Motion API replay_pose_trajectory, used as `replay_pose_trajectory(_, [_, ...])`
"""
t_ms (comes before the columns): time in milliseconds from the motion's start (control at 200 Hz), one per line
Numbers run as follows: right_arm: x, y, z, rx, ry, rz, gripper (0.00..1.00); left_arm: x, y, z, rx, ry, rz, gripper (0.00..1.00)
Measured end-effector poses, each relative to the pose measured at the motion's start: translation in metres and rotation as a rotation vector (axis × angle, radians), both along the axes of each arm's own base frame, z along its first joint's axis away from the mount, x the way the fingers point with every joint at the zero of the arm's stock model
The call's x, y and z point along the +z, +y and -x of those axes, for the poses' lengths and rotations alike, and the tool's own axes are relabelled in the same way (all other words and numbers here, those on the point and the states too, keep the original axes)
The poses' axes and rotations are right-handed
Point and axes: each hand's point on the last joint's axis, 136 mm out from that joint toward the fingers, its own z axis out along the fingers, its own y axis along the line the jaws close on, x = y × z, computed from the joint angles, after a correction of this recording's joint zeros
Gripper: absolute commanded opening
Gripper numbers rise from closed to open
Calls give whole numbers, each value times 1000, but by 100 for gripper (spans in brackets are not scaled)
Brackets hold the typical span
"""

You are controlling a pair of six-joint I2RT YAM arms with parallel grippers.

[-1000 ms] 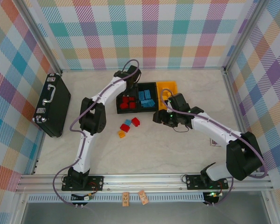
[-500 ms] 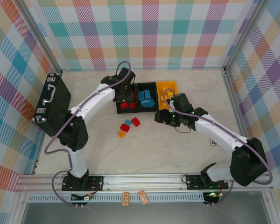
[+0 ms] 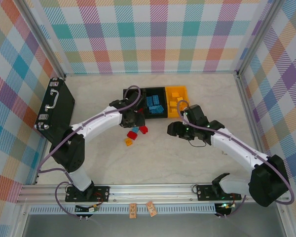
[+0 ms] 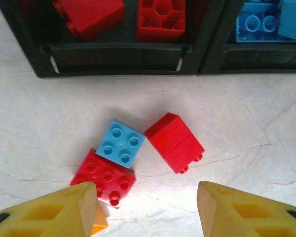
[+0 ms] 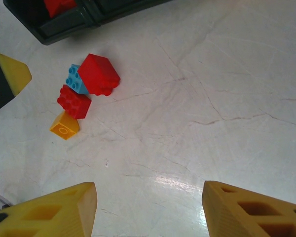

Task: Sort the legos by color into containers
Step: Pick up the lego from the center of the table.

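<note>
The left gripper (image 4: 145, 190) hangs released and empty above four loose legos (image 4: 121, 143); the containers (image 4: 113, 61) lie at its twelve o'clock. The right gripper (image 5: 148, 190) is released too, these legos at its ten o'clock

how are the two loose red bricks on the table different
The studs-up red brick sits flat, studs facing up; the tipped red brick lies on its side, studs sideways. The studs-up red brick adjoins the orange brick; the tipped red brick lies apart from it. Both are red, outside the bins.
</note>
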Motion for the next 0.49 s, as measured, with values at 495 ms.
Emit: replay_pose_trajectory(495, [2, -4, 2, -8, -11, 3, 59, -52, -28, 1, 158, 83, 70, 66])
